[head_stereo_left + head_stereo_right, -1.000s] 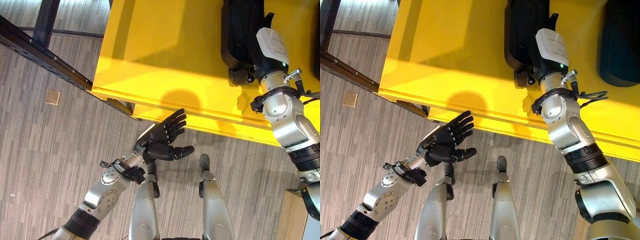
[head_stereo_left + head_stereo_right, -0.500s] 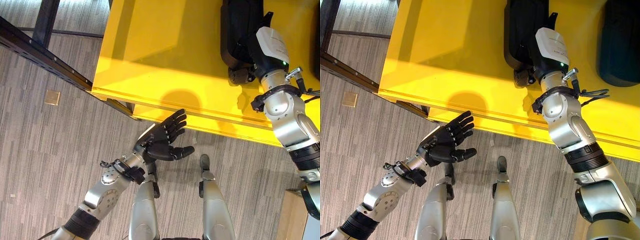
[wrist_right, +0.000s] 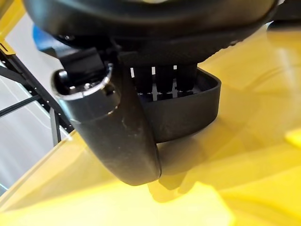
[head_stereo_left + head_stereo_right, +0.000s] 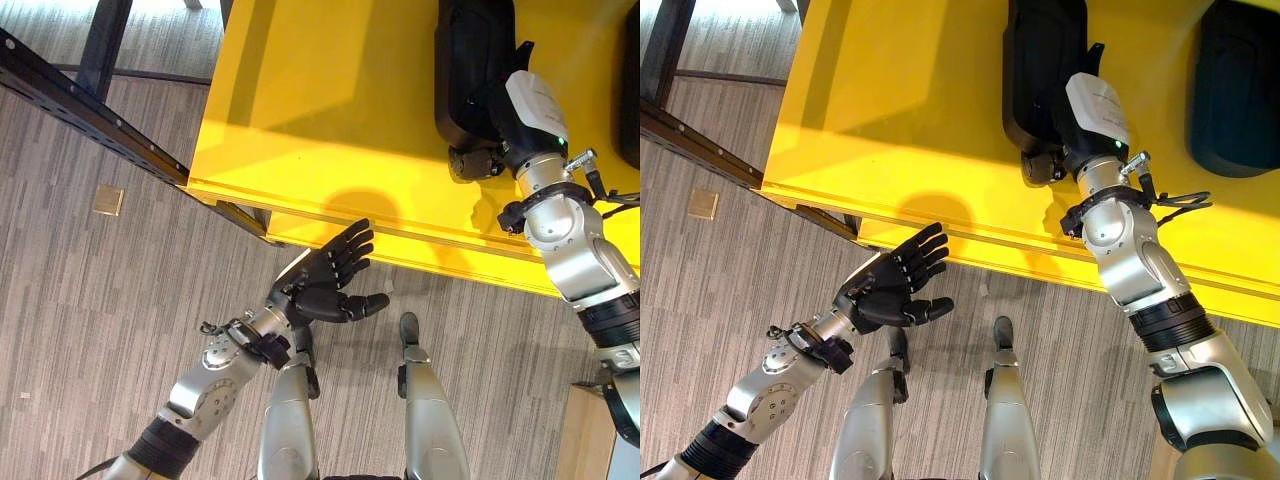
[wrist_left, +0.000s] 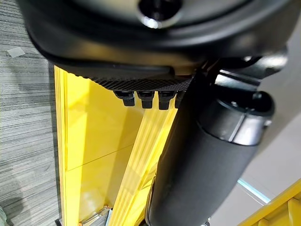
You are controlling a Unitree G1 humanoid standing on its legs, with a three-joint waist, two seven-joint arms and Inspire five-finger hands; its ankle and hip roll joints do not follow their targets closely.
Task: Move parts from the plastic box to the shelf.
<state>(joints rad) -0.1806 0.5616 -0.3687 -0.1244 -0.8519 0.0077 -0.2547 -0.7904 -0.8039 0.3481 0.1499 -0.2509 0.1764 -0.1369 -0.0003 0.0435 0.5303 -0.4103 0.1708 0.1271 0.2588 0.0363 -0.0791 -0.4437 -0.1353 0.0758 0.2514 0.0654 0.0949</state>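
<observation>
Now the right hand (image 4: pixel 1072 118) sits a little nearer the yellow shelf's front edge than half a second ago, its fingers opened straight inside the rim of the black part (image 4: pixel 1040 60), which lies flat on the yellow surface; the whole picture has shifted slightly too, so some of that is the head moving. In the right wrist view the fingers (image 3: pixel 165 77) reach inside the part's dark edge, with the thumb beside it, but the hand has let go. A second dark part (image 4: pixel 1240 90) lies further right on the same surface. The left hand (image 4: pixel 322 285) hangs where it was, low before the shelf's front edge, fingers straight and spread, holding nothing. My reading: the part has been set down, and drawing the hand away is the step that remains.
</observation>
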